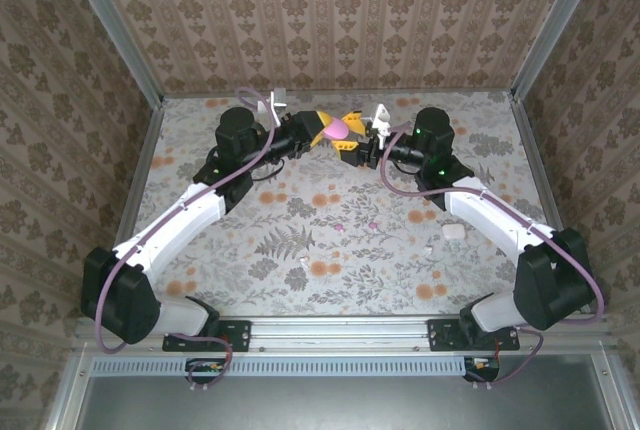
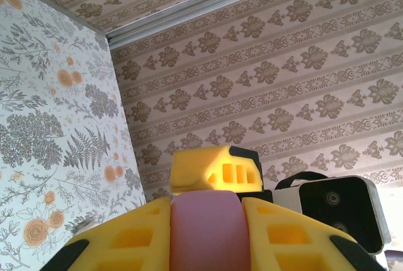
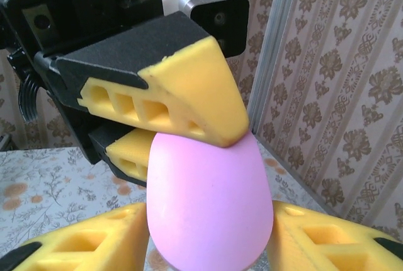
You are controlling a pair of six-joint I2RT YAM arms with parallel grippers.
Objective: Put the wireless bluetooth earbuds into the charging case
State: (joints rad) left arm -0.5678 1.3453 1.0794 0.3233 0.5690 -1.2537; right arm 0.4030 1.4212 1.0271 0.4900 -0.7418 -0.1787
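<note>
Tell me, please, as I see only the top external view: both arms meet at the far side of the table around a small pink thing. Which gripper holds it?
Observer: The left wrist view shows the smooth pink egg-shaped object clamped between the yellow fingers of the left gripper.
Operator: And the right one?
Observer: In the right wrist view, the right gripper has one yellow finger on each side of the object's lower half; whether they press, I cannot tell.
Operator: Is the object open?
Observer: The right wrist view shows no seam or opening on the side facing it.
</note>
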